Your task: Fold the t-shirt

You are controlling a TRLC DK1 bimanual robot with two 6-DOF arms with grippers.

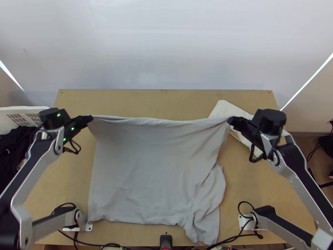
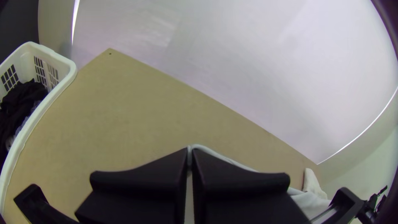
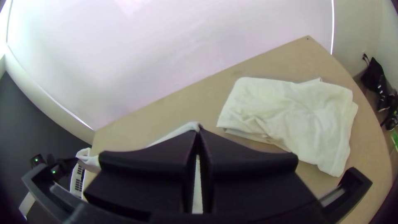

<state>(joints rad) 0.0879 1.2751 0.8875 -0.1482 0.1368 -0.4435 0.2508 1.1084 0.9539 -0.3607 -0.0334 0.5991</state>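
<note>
Basket (image 2: 66, 66), dark clothes (image 2: 18, 101) inside, t-shirt (image 1: 150, 166) outside

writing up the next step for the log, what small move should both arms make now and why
Probably draw the far edge of the grey shirt gently outward between the left gripper and right gripper: each is shut on a far corner, yet that edge sags slightly between them, and the near right part lies bunched, so a taut edge should make a straighter fold.

t-shirt (image 1: 145, 171) over table (image 1: 166, 98) | basket (image 1: 8, 110) left, clothes (image 2: 20, 103) inside | cloth (image 3: 290, 112) on table, far right
</note>
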